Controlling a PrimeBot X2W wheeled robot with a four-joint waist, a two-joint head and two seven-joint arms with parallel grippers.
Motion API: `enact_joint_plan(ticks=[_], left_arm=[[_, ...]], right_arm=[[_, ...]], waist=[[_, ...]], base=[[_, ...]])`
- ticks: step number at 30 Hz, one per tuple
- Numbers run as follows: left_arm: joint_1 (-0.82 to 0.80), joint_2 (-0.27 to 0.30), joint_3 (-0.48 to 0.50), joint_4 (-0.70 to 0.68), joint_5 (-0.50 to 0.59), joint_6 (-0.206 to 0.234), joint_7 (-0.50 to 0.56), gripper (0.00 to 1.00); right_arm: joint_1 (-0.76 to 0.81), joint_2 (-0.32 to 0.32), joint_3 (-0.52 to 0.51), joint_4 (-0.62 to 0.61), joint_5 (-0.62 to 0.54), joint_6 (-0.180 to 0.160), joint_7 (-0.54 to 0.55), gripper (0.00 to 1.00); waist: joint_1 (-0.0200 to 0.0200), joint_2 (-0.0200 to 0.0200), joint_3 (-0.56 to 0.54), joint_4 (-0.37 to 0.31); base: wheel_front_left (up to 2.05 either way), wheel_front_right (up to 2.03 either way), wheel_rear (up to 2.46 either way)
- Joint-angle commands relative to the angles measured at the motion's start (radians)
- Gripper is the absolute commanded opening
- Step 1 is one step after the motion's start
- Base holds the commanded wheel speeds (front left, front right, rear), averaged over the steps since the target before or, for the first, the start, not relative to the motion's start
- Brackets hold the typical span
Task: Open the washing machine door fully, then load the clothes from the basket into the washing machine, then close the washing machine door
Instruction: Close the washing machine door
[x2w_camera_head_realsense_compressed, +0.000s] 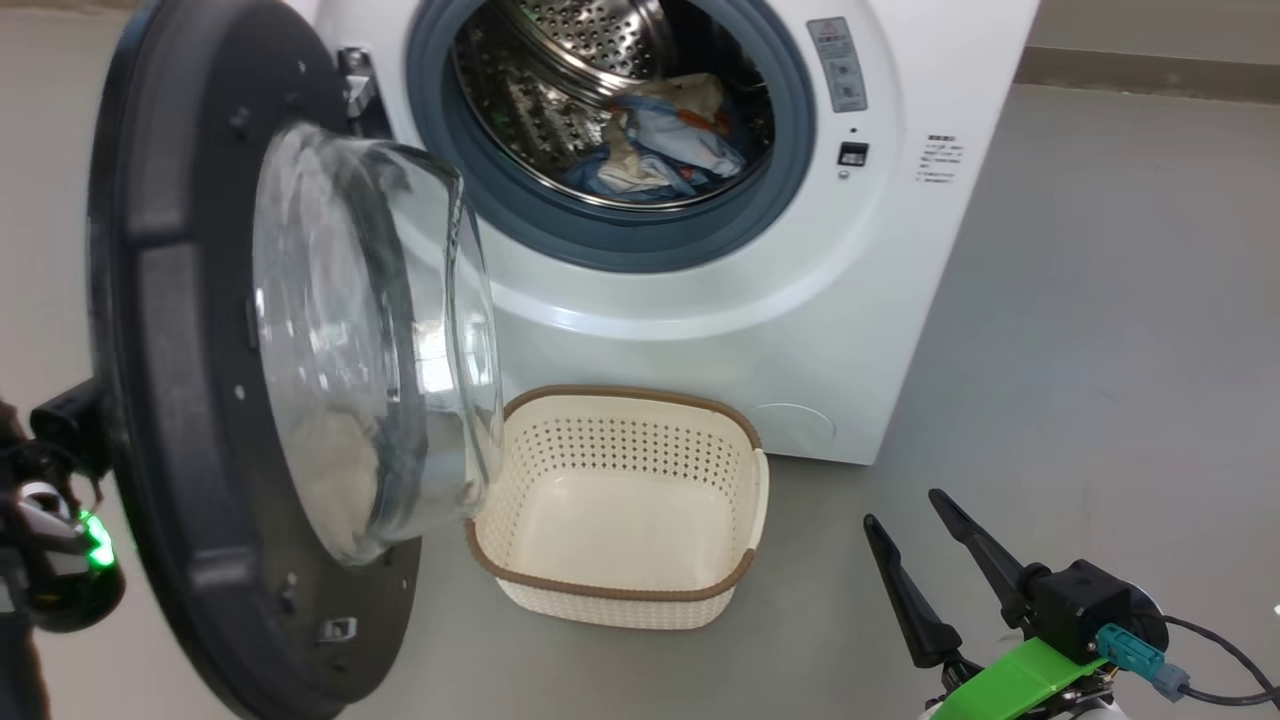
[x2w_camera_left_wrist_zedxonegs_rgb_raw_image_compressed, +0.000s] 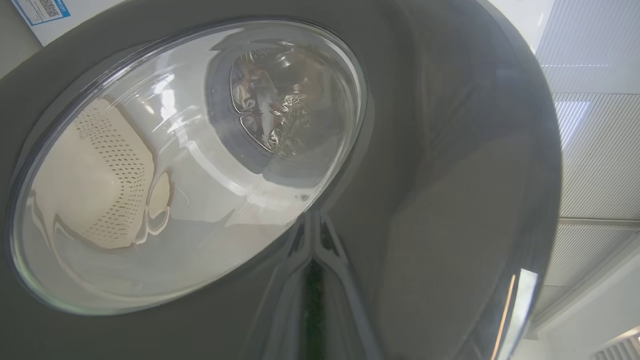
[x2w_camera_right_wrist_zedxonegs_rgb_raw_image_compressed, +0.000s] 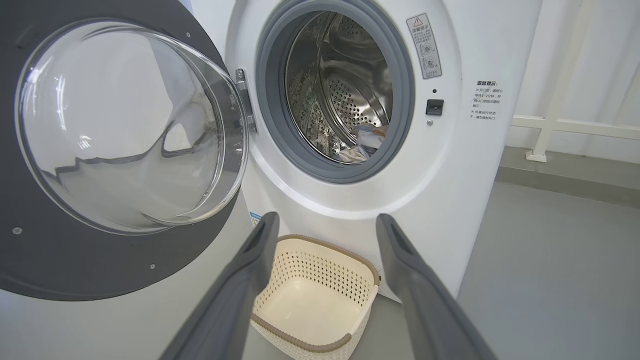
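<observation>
Standing across the top of the head view, the big white front-loading washing machine (x2w_camera_head_realsense_compressed: 700, 330) is showing its steel drum (x2w_camera_head_realsense_compressed: 560, 110), its large round black glass-bowled door (x2w_camera_head_realsense_compressed: 170, 300) hanging open at left. Below, the small cream perforated plastic basket (x2w_camera_head_realsense_compressed: 620, 592) is sitting on the floor. Light-blue and cream clothes (x2w_camera_head_realsense_compressed: 660, 150) are lying in the drum. At lower right, the right gripper (x2w_camera_head_realsense_compressed: 902, 508) is holding its fingers apart; the left gripper (x2w_camera_left_wrist_zedxonegs_rgb_raw_image_compressed: 313, 240), fingers together, is facing the door's outer side.

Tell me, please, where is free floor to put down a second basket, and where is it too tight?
Free: the grey floor right of the basket and the washing machine, up to the open right gripper. Also the strip in front of the basket. Crowded: the basket's left side, where the open washing machine door hangs close beside its rim.
</observation>
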Motion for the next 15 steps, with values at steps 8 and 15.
enact_joint_plan(ticks=[8, 15], left_arm=[[-0.021, -0.028, -0.02, -0.064, 0.0, -0.015, -0.026, 0.0], [-0.038, -0.059, -0.035, -0.042, -0.013, -0.054, -0.072, 0.0]], right_arm=[[-0.027, 0.009, 0.017, -0.026, 0.008, 0.001, -0.005, 1.0], [-0.028, 0.012, 0.015, -0.025, 0.007, 0.001, -0.005, 1.0]], waist=[[-0.0001, -0.0001, 0.005, -0.072], [-0.0001, -0.0001, 0.004, -0.13]], base=[[0.0, 0.0, 0.0], [0.0, 0.0, 0.0]])
